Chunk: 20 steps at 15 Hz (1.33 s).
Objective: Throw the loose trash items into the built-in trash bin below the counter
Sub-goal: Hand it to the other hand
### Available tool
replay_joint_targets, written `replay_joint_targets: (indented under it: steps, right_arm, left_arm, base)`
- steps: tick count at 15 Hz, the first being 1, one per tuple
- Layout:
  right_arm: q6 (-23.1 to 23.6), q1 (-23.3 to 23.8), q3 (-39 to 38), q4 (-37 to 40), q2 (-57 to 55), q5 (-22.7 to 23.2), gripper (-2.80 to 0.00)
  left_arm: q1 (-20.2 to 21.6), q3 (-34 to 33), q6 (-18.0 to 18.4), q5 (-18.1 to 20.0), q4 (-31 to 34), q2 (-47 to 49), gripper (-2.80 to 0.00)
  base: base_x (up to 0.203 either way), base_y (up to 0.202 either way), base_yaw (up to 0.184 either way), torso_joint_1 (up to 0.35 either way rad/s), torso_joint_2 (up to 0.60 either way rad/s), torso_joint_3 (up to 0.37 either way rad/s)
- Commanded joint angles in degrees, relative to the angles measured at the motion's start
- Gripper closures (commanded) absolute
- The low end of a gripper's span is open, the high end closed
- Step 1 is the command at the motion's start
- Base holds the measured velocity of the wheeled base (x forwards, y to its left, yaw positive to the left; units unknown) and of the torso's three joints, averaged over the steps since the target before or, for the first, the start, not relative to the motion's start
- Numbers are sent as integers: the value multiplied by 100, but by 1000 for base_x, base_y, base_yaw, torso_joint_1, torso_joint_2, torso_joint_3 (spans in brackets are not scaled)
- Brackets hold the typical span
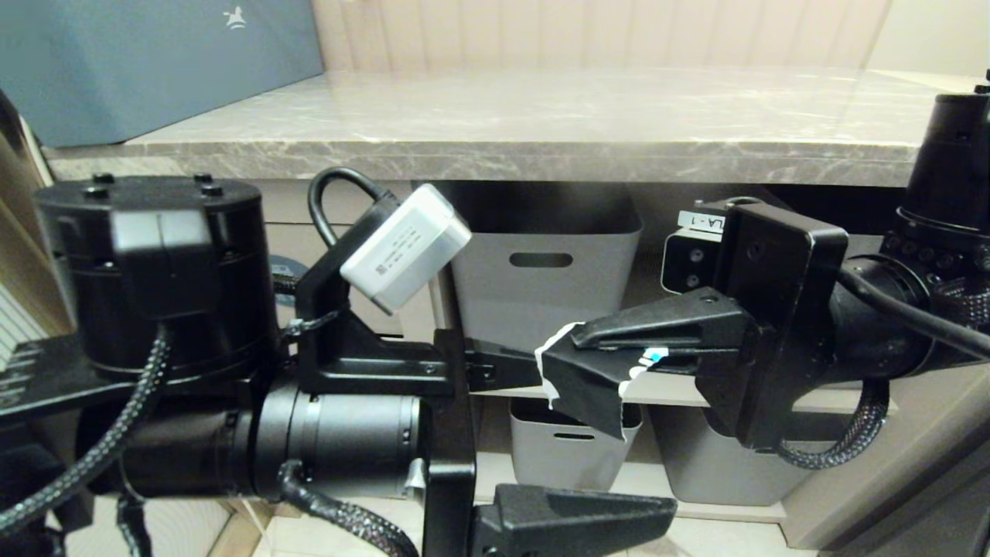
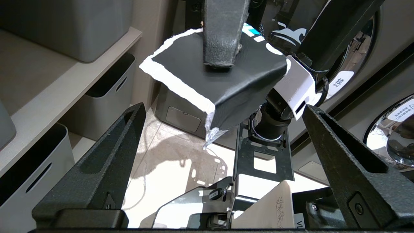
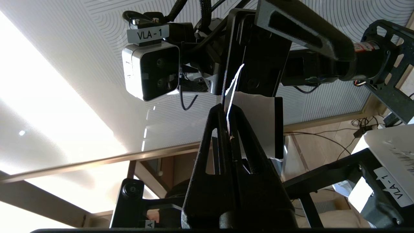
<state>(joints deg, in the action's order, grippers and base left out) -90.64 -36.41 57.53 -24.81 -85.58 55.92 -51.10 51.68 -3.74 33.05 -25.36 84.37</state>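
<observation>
You are in a home laundry room. A long grey marble counter [image 1: 541, 116] runs along a beige wall, and under it grey plastic tubs [image 1: 545, 255] sit on pale shelves [image 2: 48, 100]. Beside them you can see the round shiny doors of washing machines [image 2: 393, 136], one with a small "PULL" sticker [image 2: 339, 82], and a pale tiled floor [image 2: 168, 161].

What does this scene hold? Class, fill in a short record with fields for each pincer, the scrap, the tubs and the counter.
right pincer: shut on the black scrap
black scrap: torn, white edges, hanging from the right pincer
left pincer: open, wide, just beside the scrap
tubs: grey, on shelves behind the arms
counter: grey marble, above the tubs
</observation>
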Motion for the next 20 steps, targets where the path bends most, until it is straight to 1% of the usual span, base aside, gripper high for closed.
replay_joint_targets:
  steps: [1, 5, 8, 20]
  right_arm:
    - [-50, -6, 4, -15, 2, 33, 0]
    - [-59, -9, -5, -7, -38, 42, 0]
    - [-53, -112, -22, -7, -54, 33, 0]
    - [-50, -112, -5, -15, -108, 33, 0]
  left_arm:
    - [-5, 9, -4, 17, -22, 0, -280]
    - [-14, 27, -4, 17, -22, -8, -280]
    - [-14, 18, -4, 17, -31, -8, -280]
    - [-22, -8, -4, 17, -31, 10, -280]
  base:
    - [0, 0, 0, 0, 0, 0]
    - [0, 0, 0, 0, 0, 0]
    - [0, 0, 0, 0, 0, 0]
    - [0, 0, 0, 0, 0, 0]
